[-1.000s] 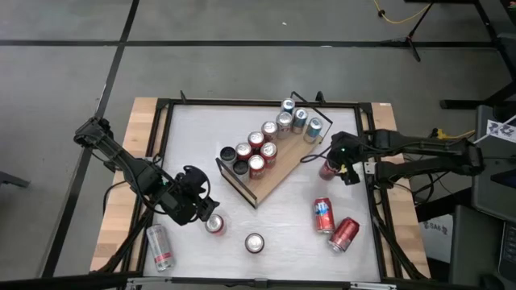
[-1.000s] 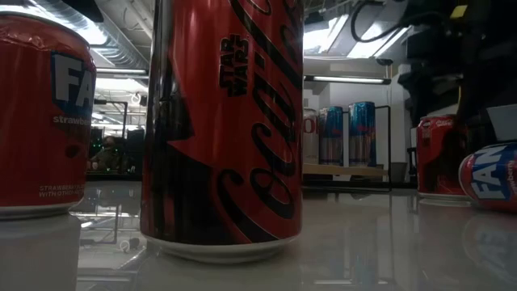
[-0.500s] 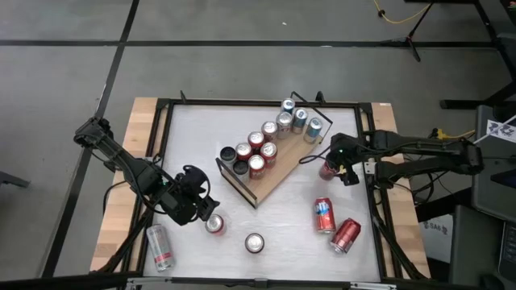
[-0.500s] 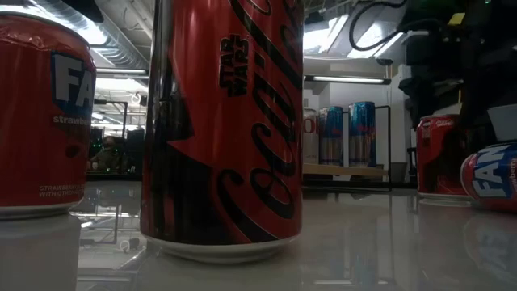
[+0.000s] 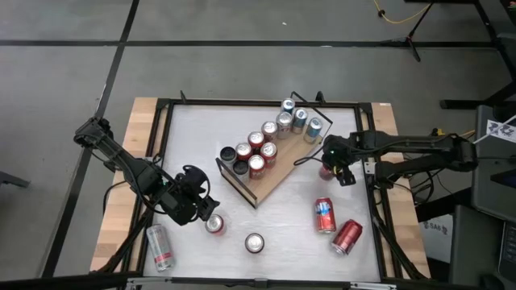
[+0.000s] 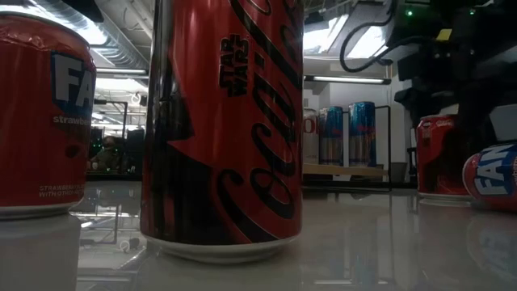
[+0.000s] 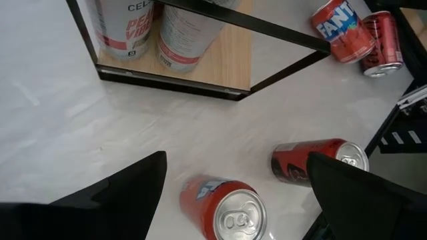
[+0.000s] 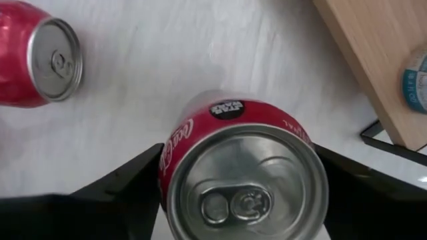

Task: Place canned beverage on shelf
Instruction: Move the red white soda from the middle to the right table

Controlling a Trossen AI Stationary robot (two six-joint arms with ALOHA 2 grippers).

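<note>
A red cola can (image 8: 243, 180) stands upright on the white table, just right of the shelf (image 5: 262, 191). My right gripper (image 8: 239, 148) points down over it, open, with one finger on either side of the can's wall; in the high view it (image 5: 330, 163) hides most of the can. Whether the fingers touch the can, I cannot tell. The light-wood shelf (image 8: 373, 60) carries several upright cans (image 5: 270, 138). My left gripper (image 5: 201, 214) hangs open near the front left, above an upright strawberry can (image 7: 223, 213).
Another upright cola can (image 5: 255, 242) stands near the front edge. Two red cans lie on their sides at the front right (image 5: 324, 215) (image 5: 345, 235). A silver can (image 5: 160, 246) lies at the front left. The table's black frame (image 5: 165, 103) runs around the top.
My right gripper has sunk a little, coming down around the red cola can. The can has stayed where it stood on the table.
</note>
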